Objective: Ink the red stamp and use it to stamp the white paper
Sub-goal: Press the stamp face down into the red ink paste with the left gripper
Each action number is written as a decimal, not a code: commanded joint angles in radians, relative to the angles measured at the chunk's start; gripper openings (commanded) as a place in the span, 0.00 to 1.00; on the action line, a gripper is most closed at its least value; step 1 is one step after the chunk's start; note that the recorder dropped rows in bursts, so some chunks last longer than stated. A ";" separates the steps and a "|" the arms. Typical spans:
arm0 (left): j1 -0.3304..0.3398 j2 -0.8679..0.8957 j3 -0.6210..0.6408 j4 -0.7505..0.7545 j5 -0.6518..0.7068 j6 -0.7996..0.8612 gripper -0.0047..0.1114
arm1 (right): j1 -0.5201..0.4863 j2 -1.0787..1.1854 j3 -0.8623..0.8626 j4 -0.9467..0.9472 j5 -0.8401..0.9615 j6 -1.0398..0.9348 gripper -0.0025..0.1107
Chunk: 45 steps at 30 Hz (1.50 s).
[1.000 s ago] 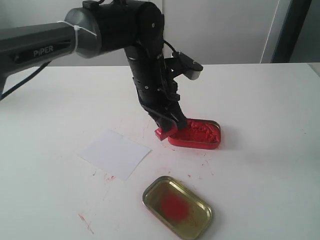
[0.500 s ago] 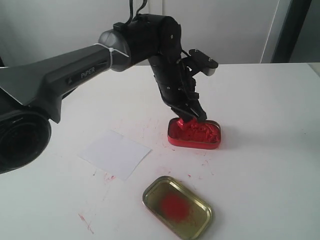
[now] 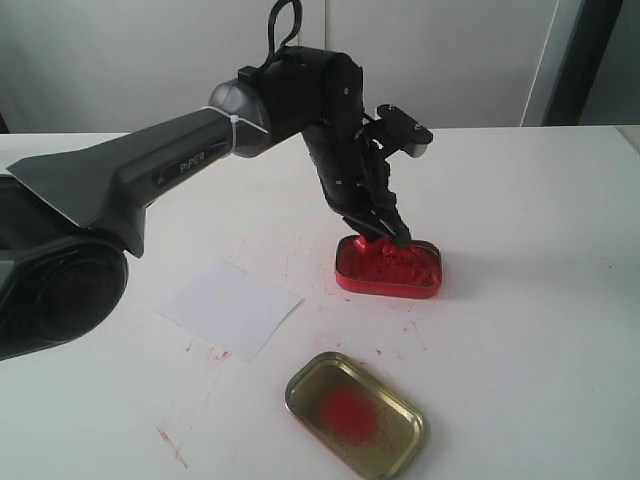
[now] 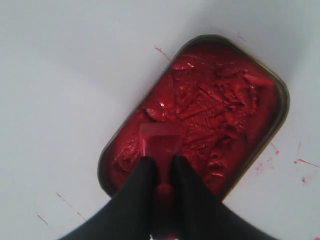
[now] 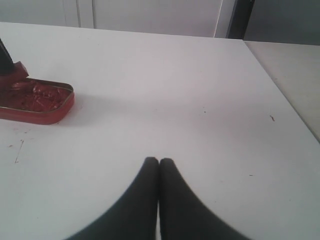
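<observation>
My left gripper (image 4: 164, 162) is shut on the red stamp (image 4: 161, 141), whose flat base rests in the ink of the red tin (image 4: 220, 105). In the exterior view the same gripper (image 3: 385, 240) stands over the left end of the red tin (image 3: 400, 270), and the stamp is mostly hidden behind the fingers. The white paper (image 3: 230, 307) lies flat on the table, left of the tin and apart from it. My right gripper (image 5: 159, 161) is shut with nothing in it, hovering over bare table; it does not show in the exterior view.
A gold metal lid (image 3: 356, 413) with a red smear lies near the front edge, below the tin. Red ink specks mark the table (image 3: 520, 330) around the paper and the tin. The red tin (image 5: 35, 100) shows far off in the right wrist view.
My left gripper carried the stamp from beside the tin's left end to over the tin and lowered it into the ink. The arm has swung further right.
</observation>
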 commanded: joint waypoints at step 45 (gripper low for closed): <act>0.016 0.049 -0.012 -0.058 0.030 0.051 0.04 | -0.006 -0.002 0.006 0.004 -0.012 0.004 0.02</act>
